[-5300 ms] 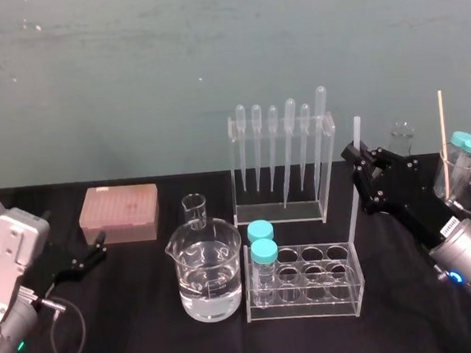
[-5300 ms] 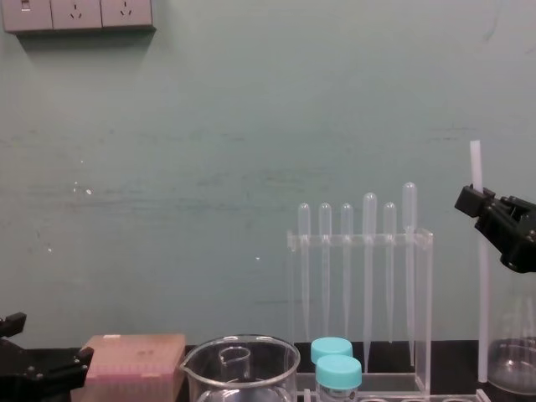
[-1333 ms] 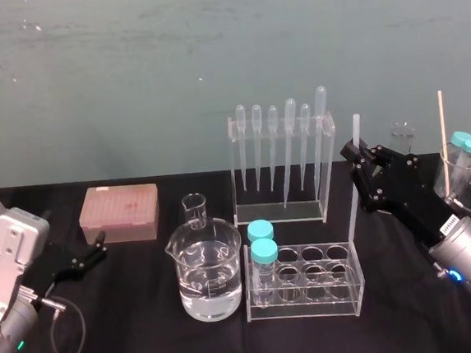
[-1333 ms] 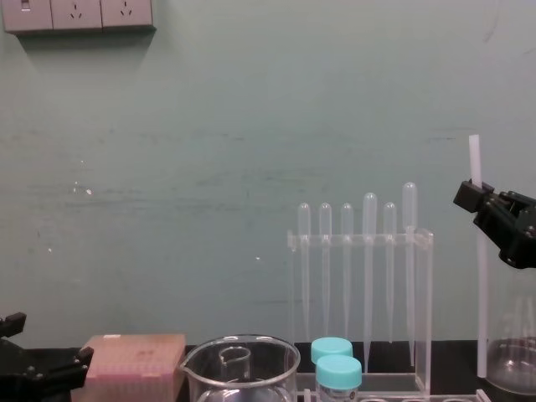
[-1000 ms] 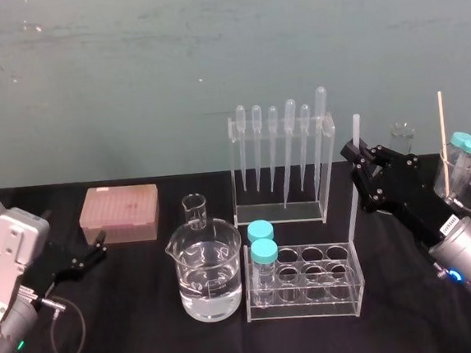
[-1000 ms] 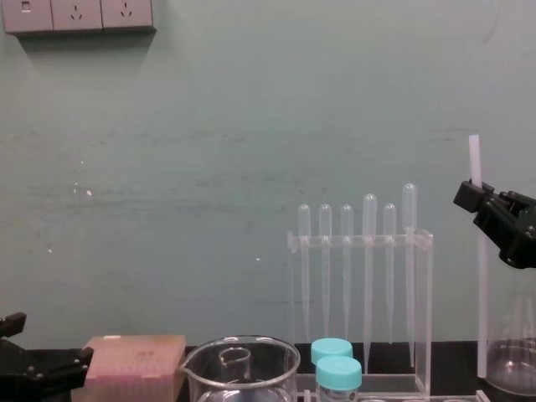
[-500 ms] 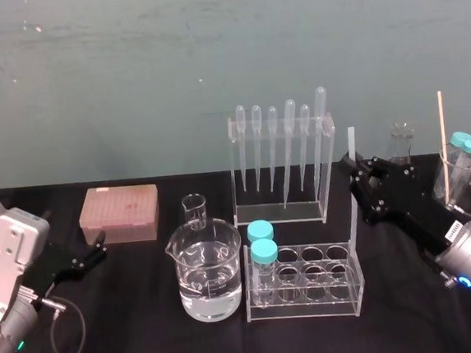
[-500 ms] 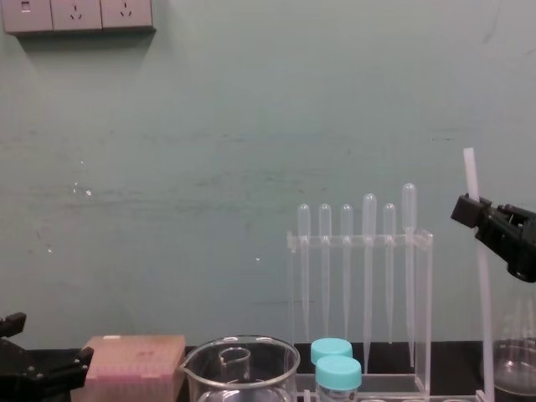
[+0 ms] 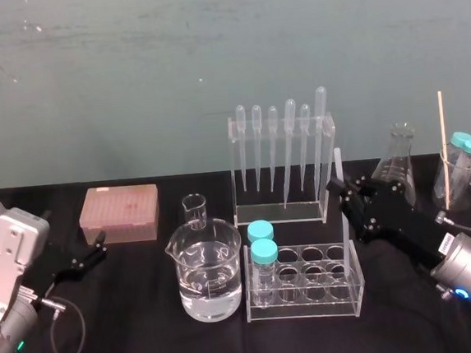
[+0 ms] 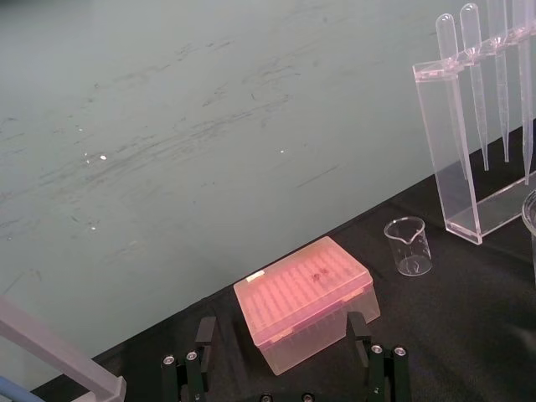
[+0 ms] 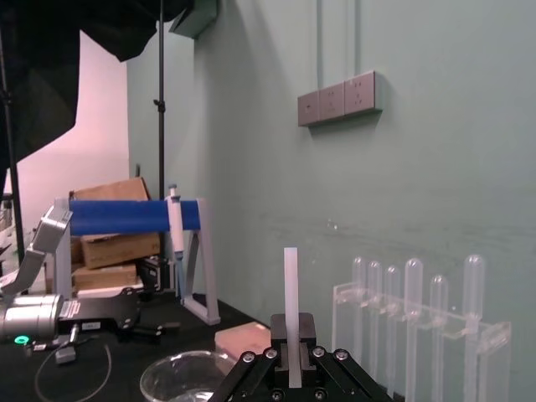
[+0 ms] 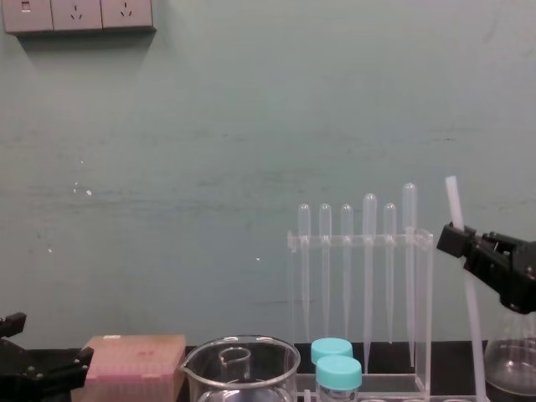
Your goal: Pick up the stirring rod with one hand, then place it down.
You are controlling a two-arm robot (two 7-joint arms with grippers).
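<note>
Translucent-white, judged light, stiff and slippery, the stirring rod [image 9: 338, 163] is clamped on its upper part by the right gripper [image 9: 337, 189] at centre right, while the left gripper [image 9: 86, 260] is parked, fingers spread, at lower left.

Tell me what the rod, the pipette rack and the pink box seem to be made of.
Rod, held near upright in the right gripper beside the tube rack: likely plastic or frosted glass, milky, translucent, matte.
Pipette rack: probably acrylic, clear flat panels with bright edges.
Pink box: plastic, translucent pink, moulded grid top.
Left gripper sits parked near it.
</note>
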